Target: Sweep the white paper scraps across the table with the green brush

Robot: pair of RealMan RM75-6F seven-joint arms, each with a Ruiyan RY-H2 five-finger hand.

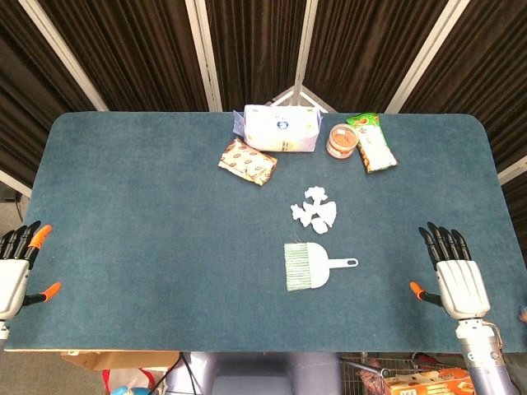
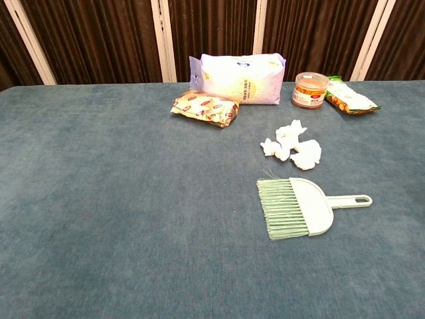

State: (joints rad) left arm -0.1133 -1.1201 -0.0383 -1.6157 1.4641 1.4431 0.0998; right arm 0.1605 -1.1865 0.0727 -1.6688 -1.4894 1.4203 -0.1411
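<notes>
While nothing is held, seen from the head: right hand flat near the tabletop's near right corner, fingers spread and pointing away, palm empty. Left hand at the near left edge, partly cut off by the frame, fingers likewise apart and empty. Green brush lying flat well to the left of the right hand and far to the right of the left hand, bristles toward the left hand, handle toward the right hand. White paper scraps clustered just beyond the brush, apart from it. Farther out from both hands, along the far edge: pale purple bag, snack packet, small round tub, green-edged packet.

From the chest: no hand visible. Brush lying untouched, bristles leftward, scraps just behind it. Purple bag, snack packet, tub and green-edged packet ranged at the back.
</notes>
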